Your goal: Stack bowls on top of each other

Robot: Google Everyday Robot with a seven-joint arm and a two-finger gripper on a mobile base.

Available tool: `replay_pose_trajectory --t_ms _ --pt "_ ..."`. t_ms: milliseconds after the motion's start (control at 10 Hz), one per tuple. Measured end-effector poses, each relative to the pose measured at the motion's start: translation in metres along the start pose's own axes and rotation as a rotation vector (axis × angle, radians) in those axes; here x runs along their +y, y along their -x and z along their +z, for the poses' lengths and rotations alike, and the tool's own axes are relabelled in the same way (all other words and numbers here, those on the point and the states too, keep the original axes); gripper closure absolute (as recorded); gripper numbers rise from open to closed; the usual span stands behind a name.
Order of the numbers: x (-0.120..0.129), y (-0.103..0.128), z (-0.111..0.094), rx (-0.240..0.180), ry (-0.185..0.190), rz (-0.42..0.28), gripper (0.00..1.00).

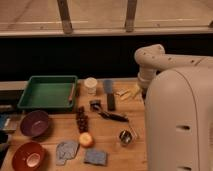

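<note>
A dull purple bowl (34,123) sits upright on the wooden table (107,132) at the left. A red-orange bowl with a pale centre (28,156) sits just in front of it at the front left corner. The two bowls stand close together but apart, neither inside the other. My white arm (177,110) fills the right side of the view, its upper joint (150,60) above the table's right end. My gripper shows only in part; the rest is hidden or out of view.
A green tray (47,92) stands behind the purple bowl, a small white cup (90,85) to its right. Mid-table lie a dark flat bar (109,94), a dark cluster (81,119), an orange fruit (86,139), two grey-blue cloths (95,157) and a metal cup (125,137).
</note>
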Motion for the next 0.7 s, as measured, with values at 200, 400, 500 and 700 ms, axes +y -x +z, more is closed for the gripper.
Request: replay_pose_trajectory --t_ms 200,400,500,700 --pt "0.003 0.003 -0.009 -0.02 0.005 -0.027 0.2" --pt "0.033 0.007 -0.026 -0.053 0.013 -0.097 0.2" --pt "0.054 0.009 -0.034 -0.071 0.017 -0.139 0.2" --pt "0.123 0.011 -0.06 -0.122 0.025 -0.271 0.2"
